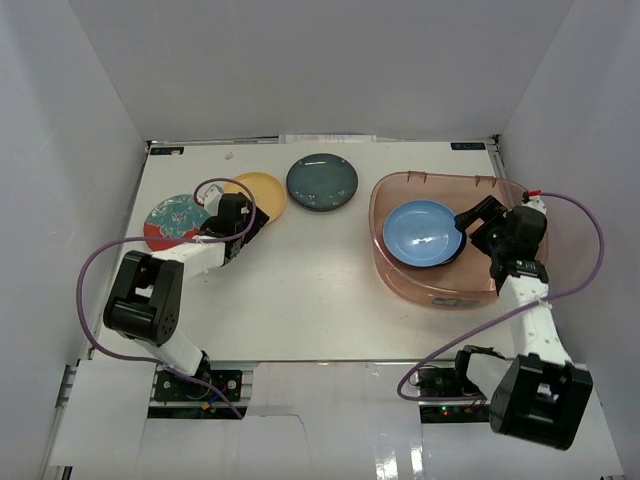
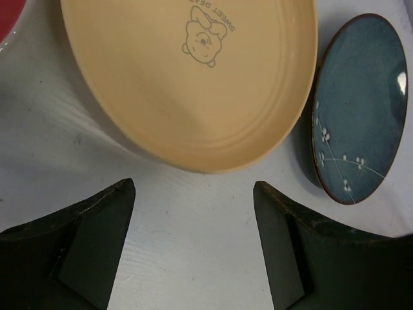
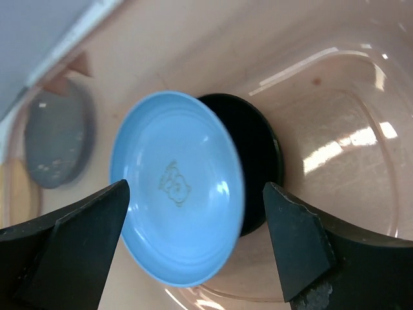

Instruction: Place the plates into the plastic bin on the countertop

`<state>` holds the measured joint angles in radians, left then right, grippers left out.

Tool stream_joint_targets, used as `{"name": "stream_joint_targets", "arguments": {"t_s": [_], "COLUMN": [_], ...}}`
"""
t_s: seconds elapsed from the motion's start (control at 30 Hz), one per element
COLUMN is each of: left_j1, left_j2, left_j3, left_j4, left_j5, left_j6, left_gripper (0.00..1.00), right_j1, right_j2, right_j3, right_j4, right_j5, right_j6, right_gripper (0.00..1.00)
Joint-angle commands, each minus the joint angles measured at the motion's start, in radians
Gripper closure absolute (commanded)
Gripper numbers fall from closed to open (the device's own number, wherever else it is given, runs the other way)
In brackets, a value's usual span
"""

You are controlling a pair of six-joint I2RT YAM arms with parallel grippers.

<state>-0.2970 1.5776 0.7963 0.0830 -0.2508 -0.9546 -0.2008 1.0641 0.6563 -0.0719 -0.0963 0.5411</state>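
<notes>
White countertop point(image 1: 320, 300) w/ pale grey walls around. Plastic bin point(image 1: 440, 180), translucent pinkish-brown, sits on the right half, open side up, long axis approx left-right across the table in top view. Plates, all round so no long axis, all face up: light blue plate point(image 1: 423, 233) inside the bin; dark teal plate point(image 1: 322, 183), yellow-orange plate point(image 1: 262, 192) and red-and-teal patterned plate point(image 1: 172, 220) lie flat on the countertop at rear left, outside the bin. Top view alone gives that whole layout. Right wrist view adds a black plate point(image 3: 258, 155) in the bin, w/ the blue one lying partly over it; the top view shows only a dark sliver there. It also shows a small bear emblem in the blue plate's centre, and the teal plate as a grey blur through the bin wall. Left wrist view adds a bear print w/ lettering on the yellow-orange plate, and white blossom sprigs and a brown rim on the teal plate. Right gripper point(image 1: 478, 222) is over the bin's right part, fingers point(image 3: 297, 239) wide apart, holding nothing, blue plate seen below betw. them. Left gripper point(image 1: 240, 228) is low at the yellow-orange plate's near rim, fingers point(image 2: 97, 226) spread, nothing betw. them but bare countertop; contact w/ the plate can't be told.
</notes>
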Motion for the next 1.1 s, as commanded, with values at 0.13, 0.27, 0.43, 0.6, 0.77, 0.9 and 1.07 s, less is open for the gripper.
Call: {"name": "stream_joint_targets", "arguments": {"t_s": [0.13,0.27,0.43,0.6,0.77,0.9,1.07], "left_j1": [0.019,0.019,0.021,0.019,0.019,0.019,0.019], "left_j2": [0.120,0.195,0.193,0.125,0.006,-0.089,-0.310], "left_j3": [0.095,0.145,0.152,0.123,0.051,0.015,0.003], "left_j4": [0.009,0.003,-0.020,-0.081,-0.147,-0.189,-0.210], "left_j5": [0.007,-0.007,-0.033,-0.106,-0.162,-0.200,-0.165], "left_j6": [0.004,0.017,0.063,0.105,0.142,0.180,0.220], "left_gripper": [0.18,0.20,0.48,0.75,1.00,1.00,1.00], "right_j1": [0.018,0.053,0.060,0.063,0.075,0.081,0.118], "right_j2": [-0.280,-0.389,-0.509,-0.501,-0.518,-0.526,-0.489], "right_j3": [-0.084,-0.142,-0.190,-0.182,-0.118,-0.031,0.019], "right_j4": [0.031,-0.011,-0.052,-0.052,-0.094,-0.133,-0.155], "right_j5": [-0.164,-0.232,-0.264,-0.290,-0.327,-0.385,-0.468], "right_j6": [0.010,-0.009,-0.007,0.007,0.014,0.000,-0.021], "right_gripper": [0.13,0.16,0.17,0.18,0.18,0.16,0.15]}}
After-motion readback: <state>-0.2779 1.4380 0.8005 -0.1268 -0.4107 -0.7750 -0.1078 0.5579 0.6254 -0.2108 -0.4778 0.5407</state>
